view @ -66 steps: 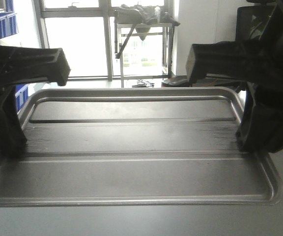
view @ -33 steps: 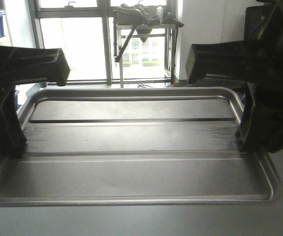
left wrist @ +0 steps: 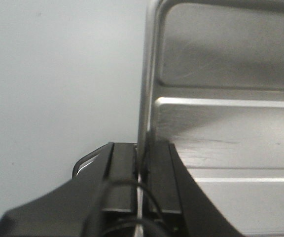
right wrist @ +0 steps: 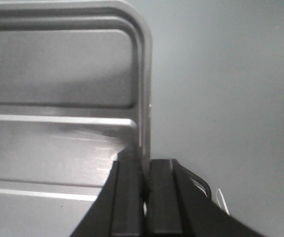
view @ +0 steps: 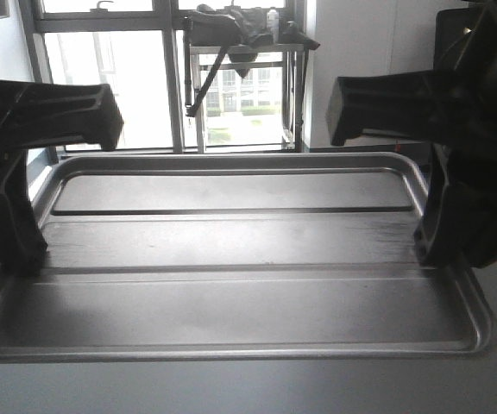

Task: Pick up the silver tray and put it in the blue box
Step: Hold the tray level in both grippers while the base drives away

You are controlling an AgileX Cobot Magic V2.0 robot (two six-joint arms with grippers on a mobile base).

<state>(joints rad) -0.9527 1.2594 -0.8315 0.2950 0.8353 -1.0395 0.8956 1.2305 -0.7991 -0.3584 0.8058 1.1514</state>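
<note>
**Observer:** Where's the silver tray relative to you?

**Me:** Straight ahead, spanning the gap between my arms. Its long axis runs left to right, with the two ridges along it. Left gripper is clamped on the raised rim of the left short end, one finger inside and one outside. Right gripper is pinched the same way on the right short end. Neither arm is nearer — the hold is symmetric.

**Observer:** Is it off the surface?

**Me:** Can't tell. Both wrist views show a plain grey surface beside the rim, but no gap or contact is legible.

**Observer:** And the blue box?

**Me:** Not in any view, so I can't say which way it lies from my grippers. My judgement is that the coming move turns on that bearing, and on both arms travelling together so the tray stays level.

**Observer:** Anything in the way?

**Me:** Nothing close. Beyond the far rim there's a bright window and a metal rack — both well apart from the tray.
</note>
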